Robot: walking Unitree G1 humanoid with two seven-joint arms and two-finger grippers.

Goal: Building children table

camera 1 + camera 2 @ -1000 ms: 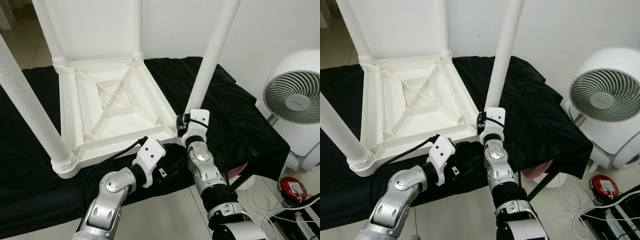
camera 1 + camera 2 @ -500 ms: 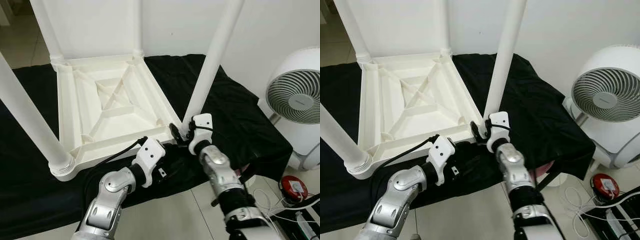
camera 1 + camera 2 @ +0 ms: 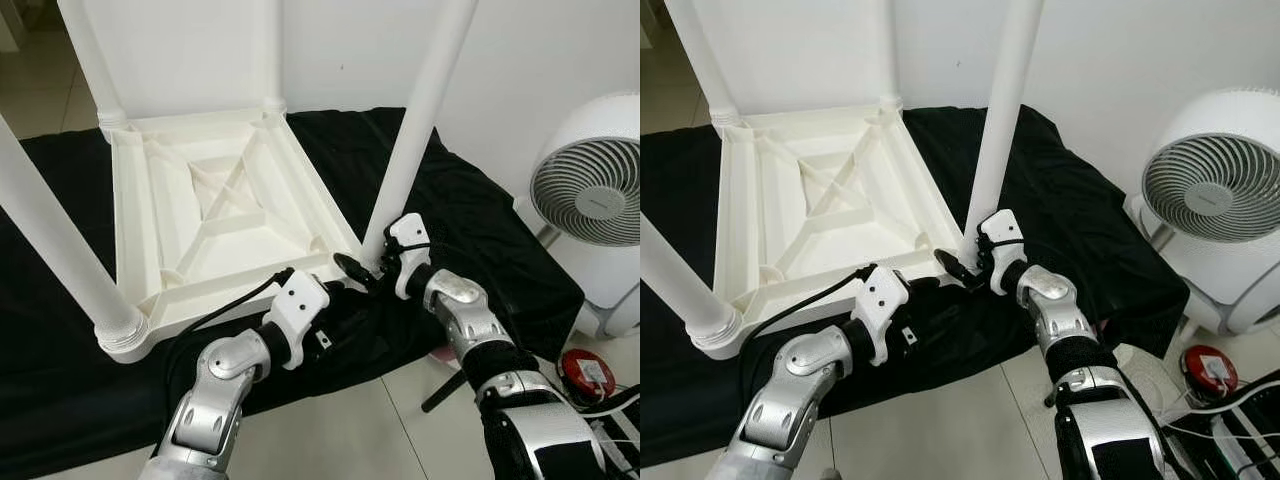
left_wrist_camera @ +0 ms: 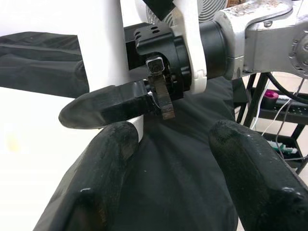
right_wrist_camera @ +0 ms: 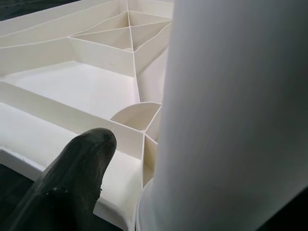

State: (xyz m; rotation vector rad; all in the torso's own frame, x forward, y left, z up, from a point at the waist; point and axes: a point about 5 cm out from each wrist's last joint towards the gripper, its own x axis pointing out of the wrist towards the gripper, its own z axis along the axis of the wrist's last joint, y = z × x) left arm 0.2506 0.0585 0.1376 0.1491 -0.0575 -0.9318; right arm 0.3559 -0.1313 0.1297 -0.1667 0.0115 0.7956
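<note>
On the black-draped counter (image 3: 480, 230), the white children's table (image 3: 215, 225) lies upside down with its ribbed underside facing up and four legs standing in its corner sockets. The right tool (image 3: 368, 268) is at the foot of the near-right leg (image 3: 415, 130), its two black fingers spread around the base where the leg meets the socket; one finger stands clear of the leg, but I cannot tell whether the other is pressing on it. The left tool (image 4: 168, 159) hovers just below that same corner, over the cloth at the counter's front edge, fingers spread apart and holding nothing.

My read is that the job is at the seating stage for this last leg: it stands in its socket but leans a little against the others, so it may not be fully home. The next move likely calls for the right tool to close firmly on the leg's base and push or twist it down into the socket, while the left tool steadies the tabletop rim so the whole piece doesn't slide toward the edge. A white fan (image 3: 590, 190) stands on the floor beyond the counter's right end, well apart.
</note>
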